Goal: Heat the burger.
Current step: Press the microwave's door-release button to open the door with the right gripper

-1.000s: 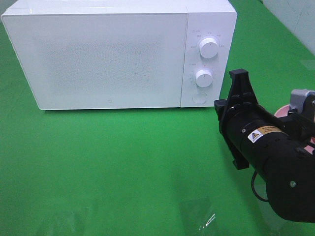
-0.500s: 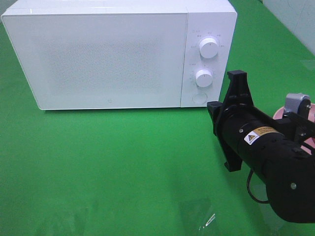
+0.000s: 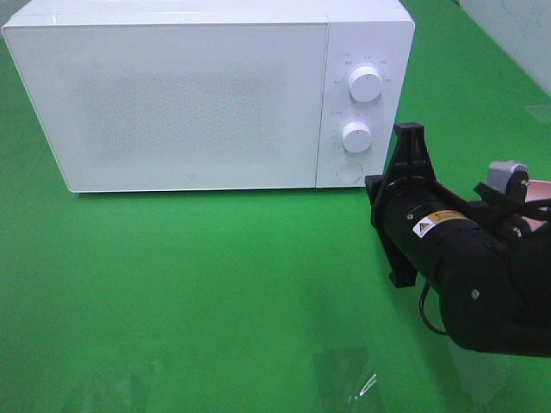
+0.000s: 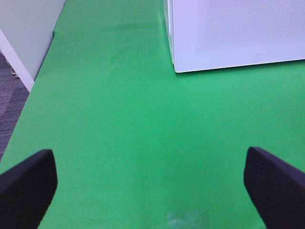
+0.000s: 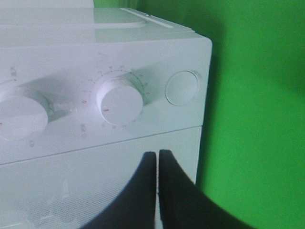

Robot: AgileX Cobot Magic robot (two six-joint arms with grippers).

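Green cloth point(image 3: 215, 284) is spread beneath a white microwave point(image 3: 189, 95); the right gripper point(image 5: 157, 155) is held clenched before its control panel point(image 5: 157, 119), the left gripper point(image 4: 148, 157) splayed empty. The burger's place cannot be told.

Bright, even overhead light — glare on the microwave point(image 5: 143, 47) top, wrist views soft.

The microwave point(image 3: 215, 95) is smooth glossy white plastic, its door point(image 3: 164, 120) finely dotted. The surface point(image 3: 215, 284) wears matt green cloth. The black fingers point(image 4: 274, 186) look matt and finely grained.
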